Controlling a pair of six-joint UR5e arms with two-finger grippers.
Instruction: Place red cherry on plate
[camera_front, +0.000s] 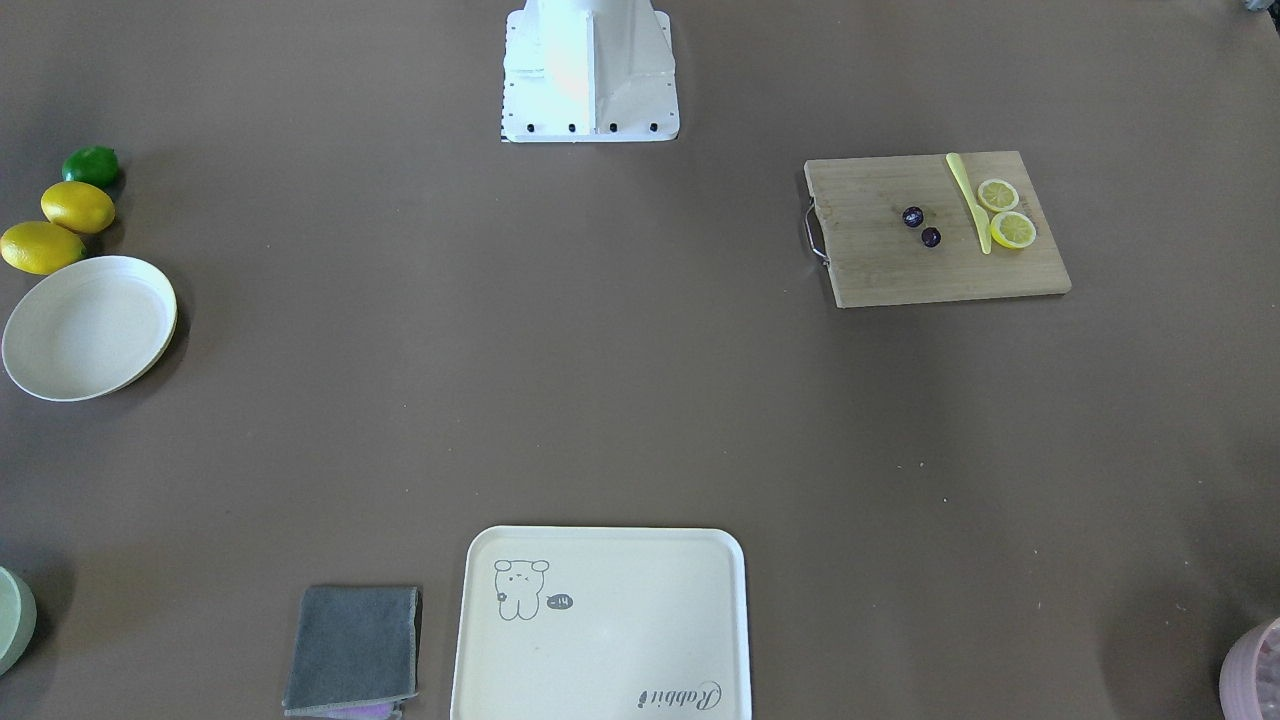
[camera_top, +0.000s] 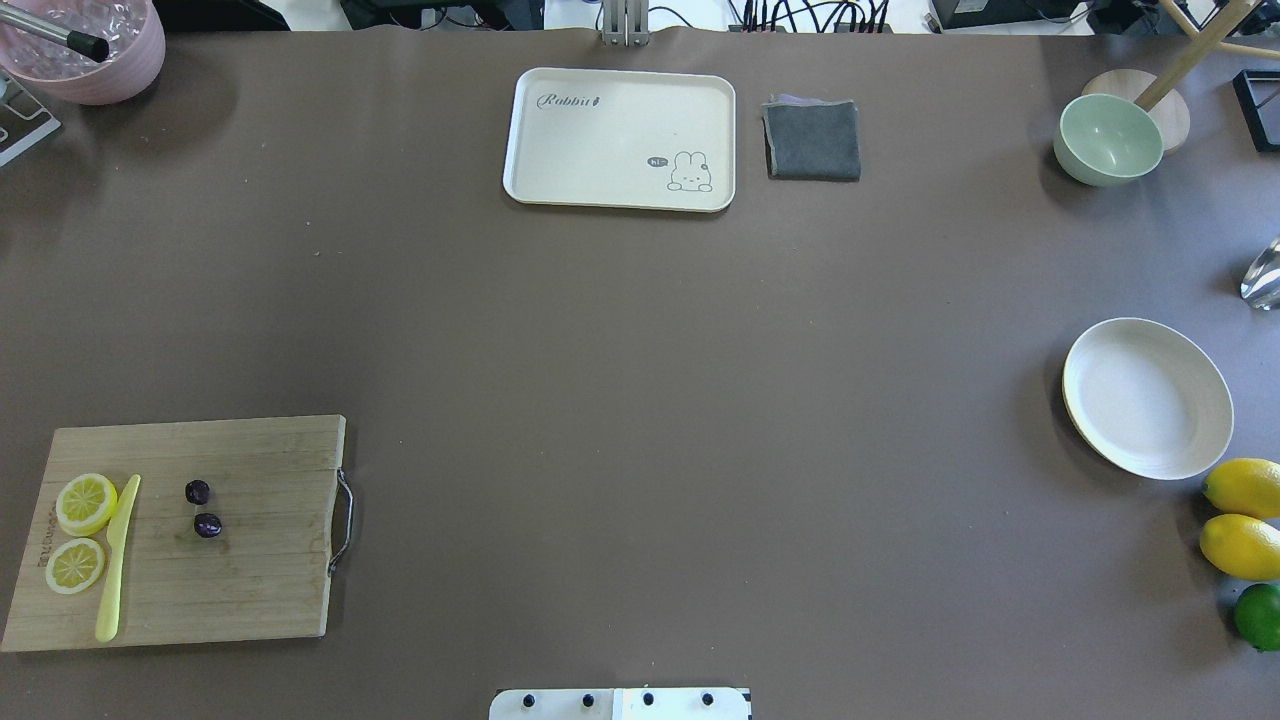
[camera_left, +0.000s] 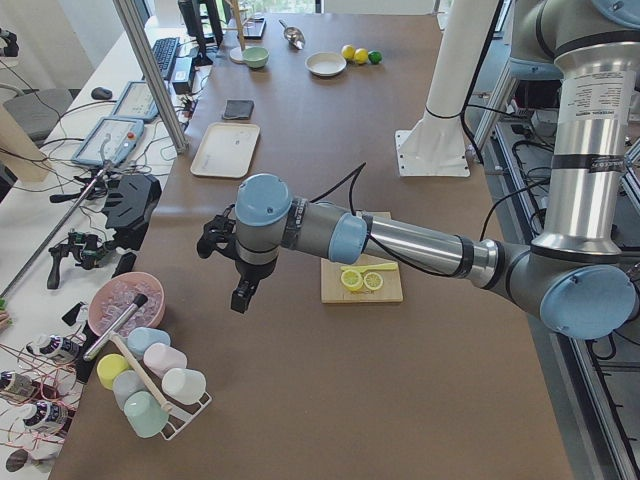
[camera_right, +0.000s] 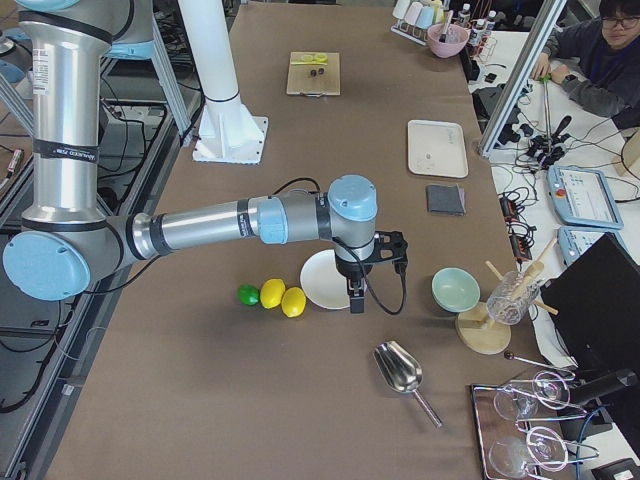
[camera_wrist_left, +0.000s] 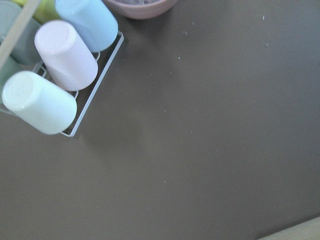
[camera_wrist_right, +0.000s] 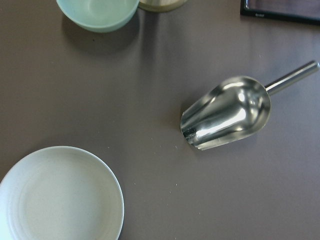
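The red cherry, two small dark glossy balls, lies on a wooden cutting board at the near left of the overhead view. The round cream plate sits empty far across the table, at the right. My left gripper hangs over bare table beyond the board, seen only in the exterior left view, and I cannot tell whether it is open or shut. My right gripper hovers at the plate's edge, and its state cannot be told either.
Two lemon slices and a yellow knife share the board. Two lemons and a lime lie beside the plate. A rabbit tray, grey cloth, green bowl, metal scoop and cup rack stand around.
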